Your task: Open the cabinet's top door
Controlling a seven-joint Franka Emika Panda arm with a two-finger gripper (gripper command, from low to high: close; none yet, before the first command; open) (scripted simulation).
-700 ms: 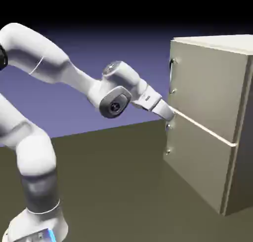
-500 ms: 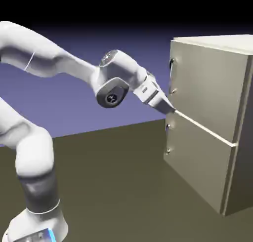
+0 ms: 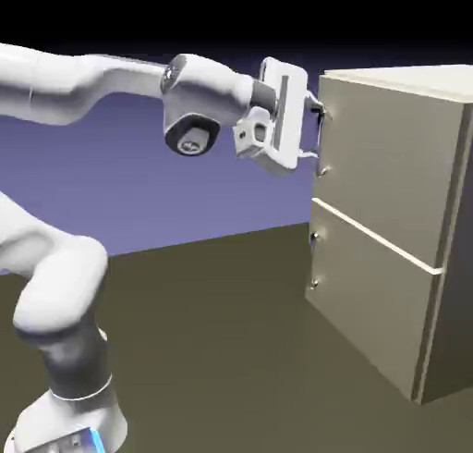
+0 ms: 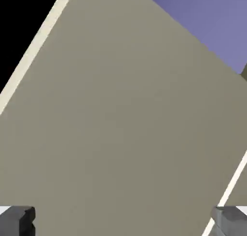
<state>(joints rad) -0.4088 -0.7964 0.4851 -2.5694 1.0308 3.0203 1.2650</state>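
Observation:
The beige cabinet [image 3: 450, 285] stands at the exterior view's right, with both doors flush and shut. Its top door [image 3: 393, 155] carries a small dark bar handle [image 3: 323, 165] at its left edge. My gripper [image 3: 318, 128] is open right at that handle, one finger above the other, and it covers part of the bar. I cannot tell whether the fingers touch it. In the hand view the top door's panel [image 4: 125, 114] fills the picture, and the two grey fingertips [image 4: 17, 220] stand far apart with nothing between them. No handle shows there.
The lower door [image 3: 369, 299] sits under a pale seam [image 3: 379, 238] and has its own small handle [image 3: 315, 257] at the left edge. The brown floor [image 3: 212, 349] stretches between my base and the cabinet.
My hand has risen from the seam between the doors to the top door's handle and has rolled, so the fingers now stand one above the other. The doors have not moved.

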